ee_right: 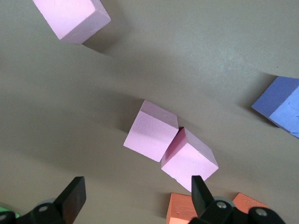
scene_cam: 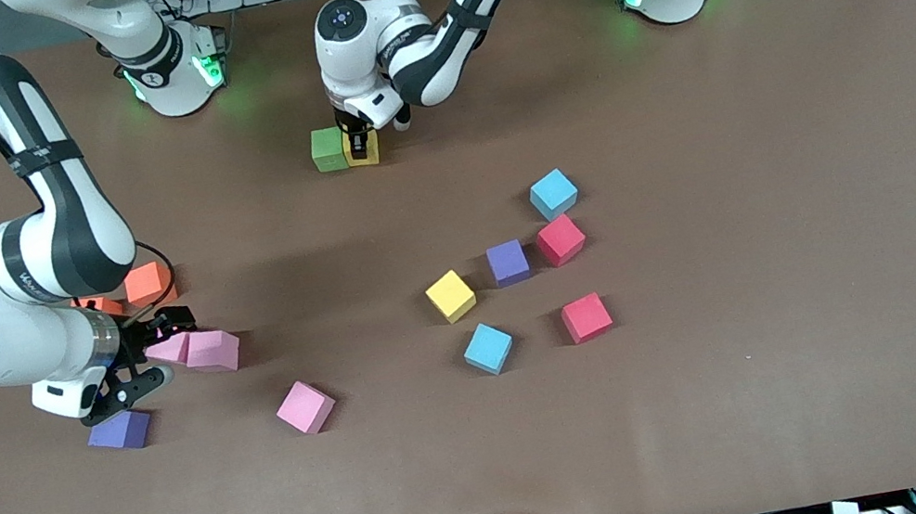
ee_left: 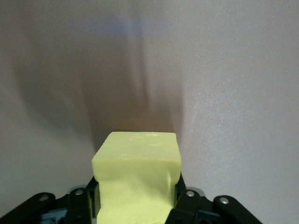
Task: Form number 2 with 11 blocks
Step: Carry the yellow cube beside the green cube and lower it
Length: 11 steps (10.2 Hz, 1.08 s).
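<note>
Nearest my camera sits a lone pink block (scene_cam: 304, 406), while my left gripper (scene_cam: 359, 142) pinches the yellow block (scene_cam: 362, 149) flush beside the green block (scene_cam: 328, 149), and my right gripper (scene_cam: 151, 356) gapes over two touching pink blocks (ee_right: 170, 145).

pair of blocks (scene_cam: 344, 147) touching | loose blocks (scene_cam: 506, 263) nearer camera

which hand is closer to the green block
Left. The left hand is shut on the yellow block that touches the green block. The right hand hangs open over the two pink blocks, toward the right arm's end.
</note>
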Tool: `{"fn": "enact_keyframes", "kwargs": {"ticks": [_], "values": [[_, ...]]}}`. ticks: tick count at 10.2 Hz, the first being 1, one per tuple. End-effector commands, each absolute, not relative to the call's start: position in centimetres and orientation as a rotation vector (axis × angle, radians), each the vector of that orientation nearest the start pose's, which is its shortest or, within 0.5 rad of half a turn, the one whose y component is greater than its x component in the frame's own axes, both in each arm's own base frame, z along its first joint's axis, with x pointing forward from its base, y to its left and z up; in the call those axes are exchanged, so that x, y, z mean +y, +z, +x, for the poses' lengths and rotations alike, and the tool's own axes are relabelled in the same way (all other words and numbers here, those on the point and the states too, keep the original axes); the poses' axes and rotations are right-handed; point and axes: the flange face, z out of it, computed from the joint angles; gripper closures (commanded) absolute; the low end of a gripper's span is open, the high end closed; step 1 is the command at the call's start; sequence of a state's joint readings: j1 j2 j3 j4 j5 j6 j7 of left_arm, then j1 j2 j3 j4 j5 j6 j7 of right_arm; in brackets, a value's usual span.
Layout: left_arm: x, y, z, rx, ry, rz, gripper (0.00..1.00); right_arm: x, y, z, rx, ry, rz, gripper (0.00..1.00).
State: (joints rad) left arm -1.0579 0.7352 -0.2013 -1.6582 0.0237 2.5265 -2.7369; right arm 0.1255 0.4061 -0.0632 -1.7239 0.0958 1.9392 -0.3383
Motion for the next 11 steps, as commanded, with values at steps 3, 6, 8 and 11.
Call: {"fn": "enact_keyframes", "kwargs": {"ticks": [3,6,8,11], "values": [[-66.3,19.6,22.6,-2.301,0.254,-2.228,0.12,4.5,33.9,62.8,-0.559,0.273,-2.993,0.00],[-66.3,19.6,22.6,-2.300,0.253,-2.230,0.12,4.4,34.5,63.2,-0.555,0.251,-3.000,0.00],[-66.4,19.8,22.7,-2.306,0.258,-2.226,0.12,3.3,35.2,63.7,-0.516,0.222,-3.009,0.00],[-66.3,20.5,23.2,-2.359,0.270,-2.177,0.12,1.4,34.9,63.7,-0.469,0.235,-3.003,0.00]]}}
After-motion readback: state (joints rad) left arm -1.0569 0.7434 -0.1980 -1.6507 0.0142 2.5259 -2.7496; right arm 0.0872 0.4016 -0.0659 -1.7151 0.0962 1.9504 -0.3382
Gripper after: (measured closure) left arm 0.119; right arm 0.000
